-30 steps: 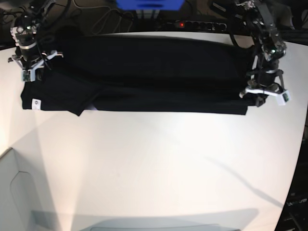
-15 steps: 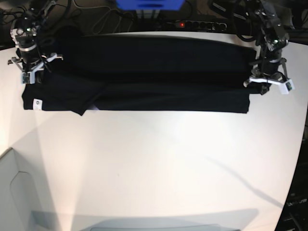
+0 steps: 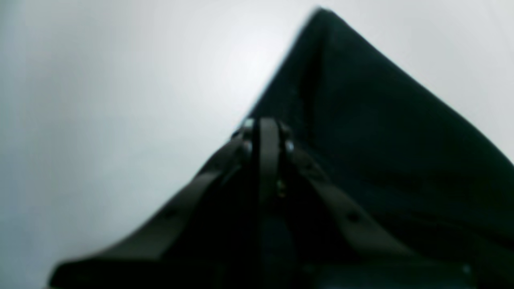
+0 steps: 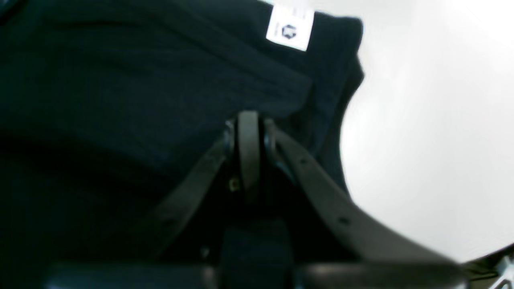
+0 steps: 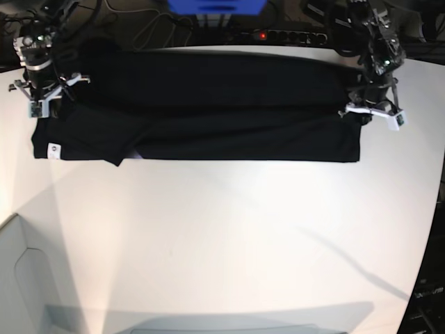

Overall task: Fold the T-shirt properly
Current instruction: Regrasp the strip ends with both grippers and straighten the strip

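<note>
The black T-shirt (image 5: 208,104) lies as a long, flat band across the far part of the white table (image 5: 222,243), plain side up. Its small white tag (image 5: 51,148) shows at the near left corner and also in the right wrist view as the tag (image 4: 290,27). My left gripper (image 5: 370,111) is at the shirt's right end. In its wrist view the left gripper (image 3: 265,128) is shut on the cloth's edge (image 3: 381,120). My right gripper (image 5: 43,101) is at the left end. Up close, the right gripper (image 4: 249,120) is shut on a gathered fold of the shirt (image 4: 120,80).
A blue box (image 5: 215,5) and a power strip (image 5: 278,35) with a red light sit behind the table among cables. The table's curved edge runs down the right side. A pale grey panel (image 5: 21,285) fills the near left corner.
My left gripper has moved back and slightly inward from the near right corner. The fold line across the shirt has shifted farther back, and the right end now lies flatter. My right gripper barely moved.
</note>
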Robot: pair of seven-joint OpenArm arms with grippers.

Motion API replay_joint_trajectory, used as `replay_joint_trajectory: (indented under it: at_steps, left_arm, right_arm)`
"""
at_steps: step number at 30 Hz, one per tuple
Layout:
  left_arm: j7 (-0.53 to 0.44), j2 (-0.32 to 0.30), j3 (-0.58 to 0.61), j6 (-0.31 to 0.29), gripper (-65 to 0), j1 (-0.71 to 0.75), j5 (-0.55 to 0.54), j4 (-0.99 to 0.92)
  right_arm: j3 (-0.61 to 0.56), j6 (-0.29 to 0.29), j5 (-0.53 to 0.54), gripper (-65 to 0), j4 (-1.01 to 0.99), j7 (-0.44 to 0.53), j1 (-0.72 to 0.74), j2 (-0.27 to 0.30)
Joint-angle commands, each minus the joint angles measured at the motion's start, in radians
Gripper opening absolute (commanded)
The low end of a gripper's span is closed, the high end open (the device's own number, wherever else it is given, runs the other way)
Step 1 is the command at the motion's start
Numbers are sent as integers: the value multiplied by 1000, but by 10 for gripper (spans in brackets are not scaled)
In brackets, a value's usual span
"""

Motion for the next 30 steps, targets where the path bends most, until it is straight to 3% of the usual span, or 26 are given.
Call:
replay_joint_trajectory:
  at_steps: [1, 16, 30]
  left_arm:
    - [-18, -12, 6, -3, -650, -8, -5, 11]
    - [-20, -43, -12, -3, -650, -52, -3, -62]
    - [-14, -40, -11, -3, -650, -60, -3, -62]
  right_arm:
    - [3, 13, 11, -650, 32, 25, 2, 12]
    - [44, 13, 7, -650, 40, 23, -61, 30]
    - [36, 13, 7, -650, -125, 25, -52, 67]
